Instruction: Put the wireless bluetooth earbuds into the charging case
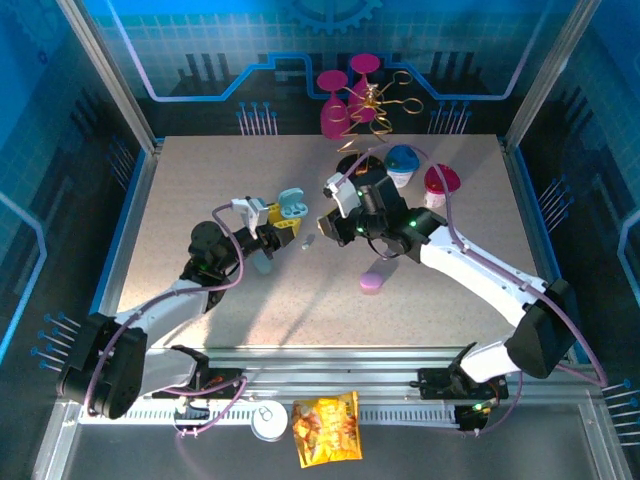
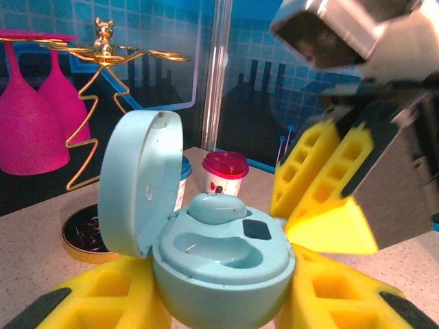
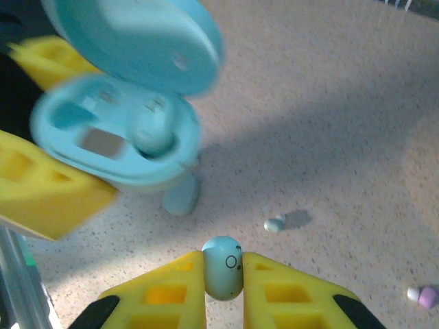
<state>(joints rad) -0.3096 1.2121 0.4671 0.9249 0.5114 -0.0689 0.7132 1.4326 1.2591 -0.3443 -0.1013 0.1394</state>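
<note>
**A:** How are the buds looking?

**B:** Like tiny glossy pebbles. The right hand [image 3: 223,262] is pinching a blue bud [image 3: 223,275] between its yellow fingertips, with a small black ring showing on it. A seated bud [image 2: 214,208] is resting in one socket of the pale blue case [image 2: 226,271], whose lid [image 2: 140,181] is standing open.

**A:** And where is the case sitting?

**B:** The left hand [image 2: 223,298] is clamping it between yellow fingers, above the table, ahead and to the left of the right hand. A loose bud [image 3: 274,223] is lying on the table just ahead of the right hand, and a lilac bud [image 3: 426,296] is lying off to its right.

**A:** What's surrounding them?

**B:** A speckled beige table [image 1: 200,180] and blue circuit-printed walls [image 1: 150,50]. Beyond the left hand, pink glasses [image 2: 34,116], a gold wire stand [image 2: 103,62] and a red-lidded cup [image 2: 224,171] are standing.

**A:** And the arms?

**B:** Both are reaching inward over the table's middle, with the hands facing each other. The right hand is hovering just right of the open case.
</note>
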